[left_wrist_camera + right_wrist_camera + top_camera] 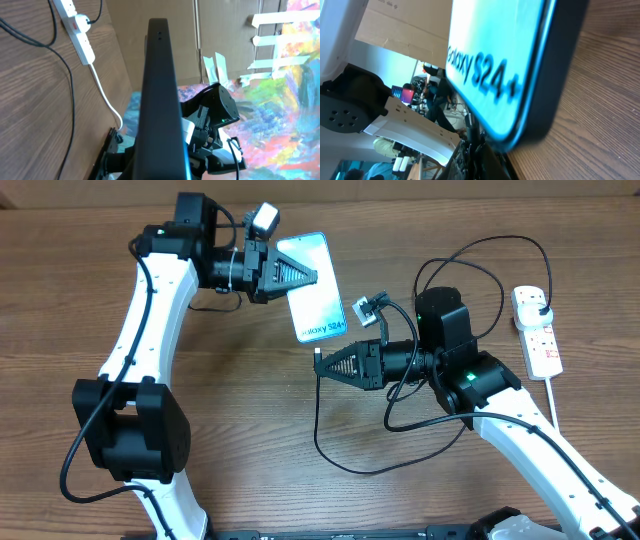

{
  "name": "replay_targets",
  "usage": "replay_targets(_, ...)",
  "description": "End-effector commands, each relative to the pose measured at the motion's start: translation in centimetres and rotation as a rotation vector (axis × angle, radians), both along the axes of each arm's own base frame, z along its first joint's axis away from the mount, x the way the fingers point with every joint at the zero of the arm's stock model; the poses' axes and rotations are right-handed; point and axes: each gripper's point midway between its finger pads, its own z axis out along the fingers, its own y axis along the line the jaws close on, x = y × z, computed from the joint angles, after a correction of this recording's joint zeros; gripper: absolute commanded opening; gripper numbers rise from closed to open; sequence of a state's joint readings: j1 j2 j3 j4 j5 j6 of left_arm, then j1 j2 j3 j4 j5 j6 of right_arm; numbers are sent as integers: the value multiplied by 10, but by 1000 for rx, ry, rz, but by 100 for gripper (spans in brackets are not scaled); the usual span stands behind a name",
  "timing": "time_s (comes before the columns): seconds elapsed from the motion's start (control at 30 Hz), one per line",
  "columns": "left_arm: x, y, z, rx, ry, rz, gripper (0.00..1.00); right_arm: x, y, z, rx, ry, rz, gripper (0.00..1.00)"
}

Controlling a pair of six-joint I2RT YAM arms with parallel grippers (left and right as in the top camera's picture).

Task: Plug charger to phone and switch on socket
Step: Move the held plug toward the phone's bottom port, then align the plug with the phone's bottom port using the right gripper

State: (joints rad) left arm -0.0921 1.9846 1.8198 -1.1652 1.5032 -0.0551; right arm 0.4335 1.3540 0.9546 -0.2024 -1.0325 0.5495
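- Currently, the left fingers (293,277) are clamped narrow on the phone (311,286), gripping it at its left long edge.
- Seen from overhead, the phone sits left of centre toward the far side of the wooden surface (480,220). Its light blue screen faces up and the "Galaxy S24+" text is at its near end.
- From the left wrist camera the phone (160,100) appears edge-on as a dark slim bar running straight out from the camera.
- From the right wrist camera the phone (505,65) fills the upper middle of the view, its lettered end right in front of the lens, with wood grain to the right.
- The phone's near end is clear of the surface.
- The right fingers (342,364) are pinched shut on the charger (318,410), just behind its small connector tip.
- That tip points toward the far side and sits just near of the phone's lettered end, apart from it.
- From the right fingers the charger's thin black cable drops in a loop toward the near side, then curves back under the right arm.
- Another stretch of the cable arcs along the far side to a black plug seated in the far end of the socket (538,330).
- The socket lies at the right edge of the surface, well apart from the phone, with its thick white cord (553,395) trailing toward the near side.
- Whether its red switches are on or off cannot be told.
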Motion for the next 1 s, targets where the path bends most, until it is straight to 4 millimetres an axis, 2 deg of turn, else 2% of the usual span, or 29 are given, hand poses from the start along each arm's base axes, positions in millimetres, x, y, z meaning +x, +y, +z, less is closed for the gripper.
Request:
replay_targets(0.0,-4,2,5,-31,-51,-7,4,-4,1,2,12,-10,22,4)
replay_targets(0.17,-11,4,-11,55,-42,-3,4,-9,1,2,17,-15,52,4)
replay_targets(0.4,-18,4,-11,50,-87,-17,4,-13,-1,-4,-1,-4,60,4)
replay_targets(0.8,-17,4,7,-56,-100,-13,4,-12,-1,-4,-2,-40,65,4)
replay_targets(0.97,-17,4,9,-63,-99,-13,4,-4,-9,-3,1,-39,39,4)
